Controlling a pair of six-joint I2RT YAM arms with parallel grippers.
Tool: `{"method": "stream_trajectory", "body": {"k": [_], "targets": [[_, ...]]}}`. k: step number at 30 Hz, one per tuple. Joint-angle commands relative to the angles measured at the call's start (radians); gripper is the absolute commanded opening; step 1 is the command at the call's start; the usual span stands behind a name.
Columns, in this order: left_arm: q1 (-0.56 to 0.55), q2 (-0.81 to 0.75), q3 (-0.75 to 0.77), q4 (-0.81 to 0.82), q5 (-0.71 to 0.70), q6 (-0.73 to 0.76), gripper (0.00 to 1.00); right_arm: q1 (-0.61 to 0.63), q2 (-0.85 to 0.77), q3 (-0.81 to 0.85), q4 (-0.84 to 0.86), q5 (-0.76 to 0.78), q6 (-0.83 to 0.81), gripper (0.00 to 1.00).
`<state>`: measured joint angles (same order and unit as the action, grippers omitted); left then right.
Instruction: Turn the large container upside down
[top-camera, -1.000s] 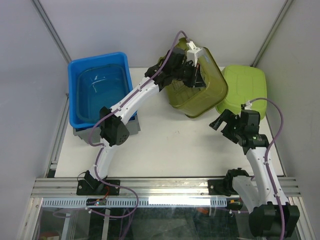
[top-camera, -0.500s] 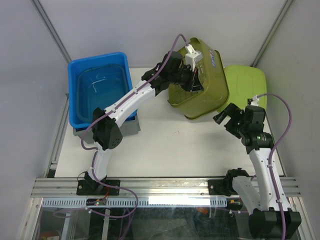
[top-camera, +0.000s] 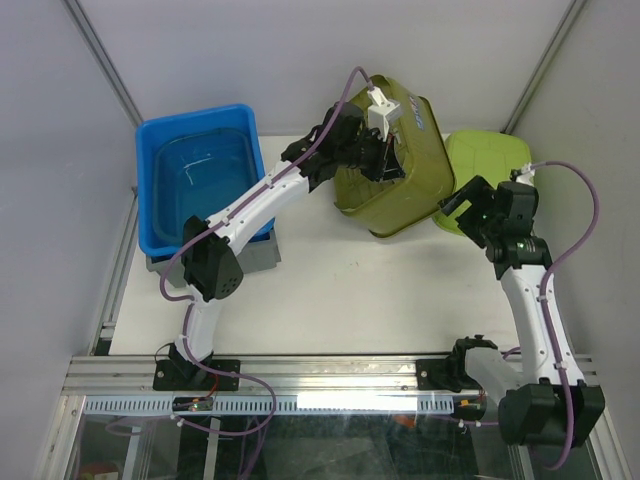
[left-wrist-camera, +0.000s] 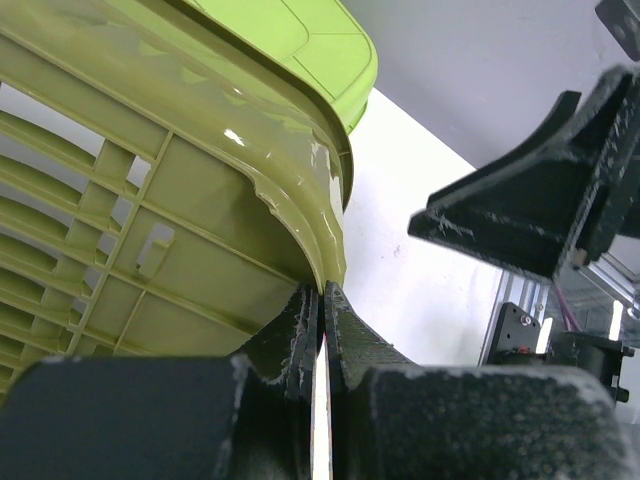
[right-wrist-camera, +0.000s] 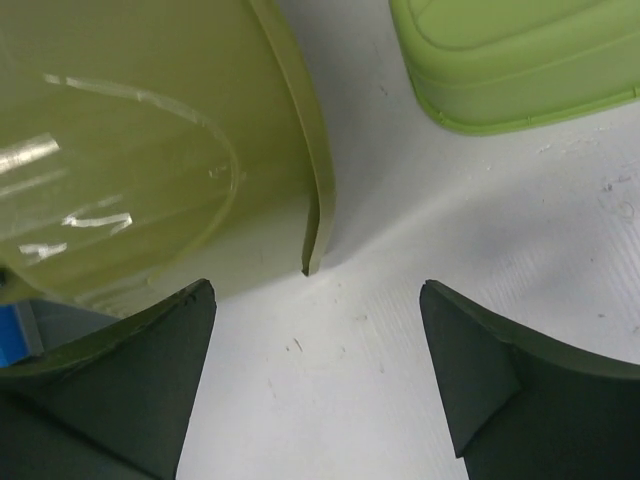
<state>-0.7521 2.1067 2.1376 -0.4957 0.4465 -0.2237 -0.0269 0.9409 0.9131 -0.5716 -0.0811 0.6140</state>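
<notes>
The large olive-green see-through container (top-camera: 405, 190) is tilted up on its near edge at the back of the table. My left gripper (top-camera: 385, 150) is shut on its upper rim; in the left wrist view the rim (left-wrist-camera: 330, 230) runs down between my closed fingertips (left-wrist-camera: 322, 297). My right gripper (top-camera: 460, 207) is open and empty just right of the container, above the table. In the right wrist view the container's corner (right-wrist-camera: 312, 255) sits ahead of the open gripper (right-wrist-camera: 315, 330), not touching it.
A lime-green lid (top-camera: 495, 165) lies flat at the back right, partly behind the container; it also shows in the right wrist view (right-wrist-camera: 500, 60). A blue tub (top-camera: 195, 185) sits on a grey box (top-camera: 265, 255) at the left.
My left gripper still holds up the container's rim, so it stays tilted. My right arm has moved away from me, up beside the container's right side.
</notes>
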Motion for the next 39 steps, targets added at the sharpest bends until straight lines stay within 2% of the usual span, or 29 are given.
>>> {"method": "stream_trajectory", "body": {"k": [1, 5, 13, 23, 30, 37, 39], "targets": [[0.011, 0.052, -0.076, -0.254, -0.077, 0.035, 0.00, -0.046, 0.040, 0.064, 0.159, 0.043, 0.081, 0.84], [0.012, 0.054, -0.075, -0.254, -0.075, 0.034, 0.00, -0.125, 0.101, 0.074, 0.248, -0.014, 0.142, 0.70], [0.014, 0.067, -0.064, -0.254, -0.072, 0.033, 0.00, -0.123, 0.278, 0.085, 0.382, -0.236, 0.175, 0.38], [0.018, 0.057, -0.051, -0.257, -0.076, 0.036, 0.00, -0.099, 0.355, -0.001, 0.460, -0.295, 0.179, 0.34], [0.032, 0.015, -0.038, -0.271, -0.102, 0.052, 0.00, -0.034, 0.431, -0.057, 0.521, -0.336, 0.198, 0.32], [0.032, 0.037, -0.048, -0.270, -0.049, 0.048, 0.00, -0.032, 0.397, -0.135, 0.551, -0.297, 0.217, 0.31], [0.026, 0.059, -0.044, -0.264, -0.012, 0.041, 0.00, -0.032, 0.383, -0.147, 0.536, -0.283, 0.210, 0.33]]}}
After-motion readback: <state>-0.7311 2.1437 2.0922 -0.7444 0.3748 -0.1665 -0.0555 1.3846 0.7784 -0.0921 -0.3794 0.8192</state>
